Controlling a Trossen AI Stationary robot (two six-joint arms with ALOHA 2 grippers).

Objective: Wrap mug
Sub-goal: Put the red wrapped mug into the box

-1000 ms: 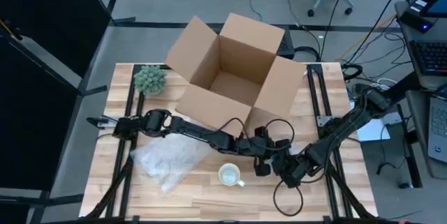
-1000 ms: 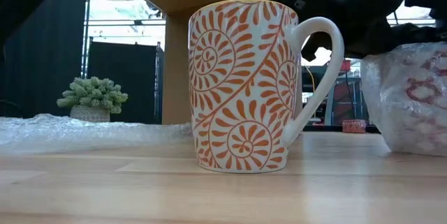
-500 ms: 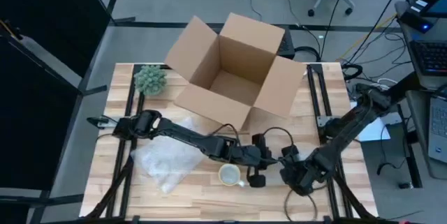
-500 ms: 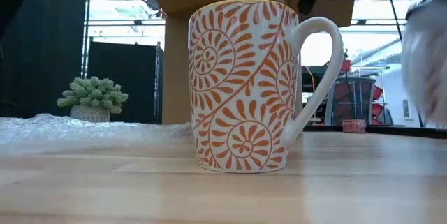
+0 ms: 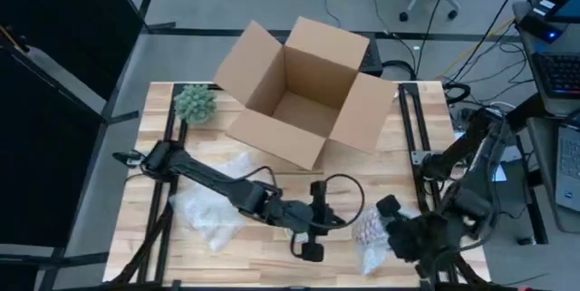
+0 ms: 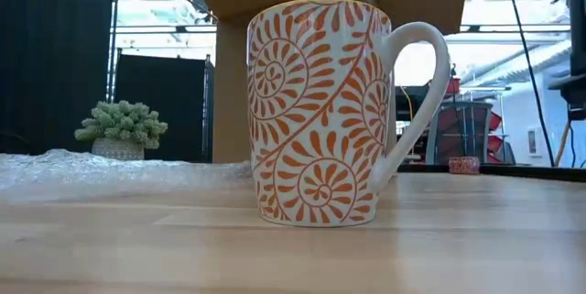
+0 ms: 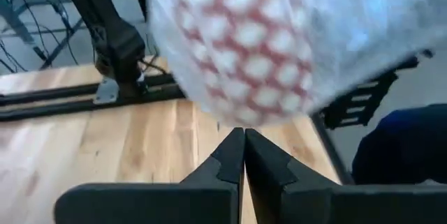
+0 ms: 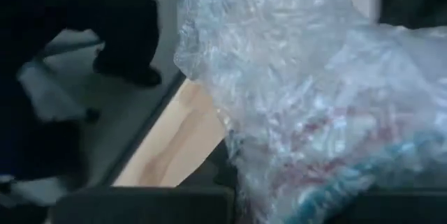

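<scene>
Above pale wooden worktop [image 5: 227,259], high view: left gripper [image 5: 308,247] by front edge; right gripper [image 5: 399,234] beside bubble-wrapped red-patterned bundle [image 5: 369,232], grip cannot tell.
Low view: orange-scrolled white ceramic mug [image 6: 320,115] upright, unwrapped. Likely rigid, brittle, slick; take by handle.
Left wrist view: fingers [image 7: 230,158] clenched, empty.

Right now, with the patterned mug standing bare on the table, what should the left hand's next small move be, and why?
Probably open the left hand and reach for the mug. Its fingers are pressed shut on nothing, the mug stands upright and unwrapped, and the bubble wrap sheet lies flat nearby. The right hand is busy at a wrapped bundle.
</scene>
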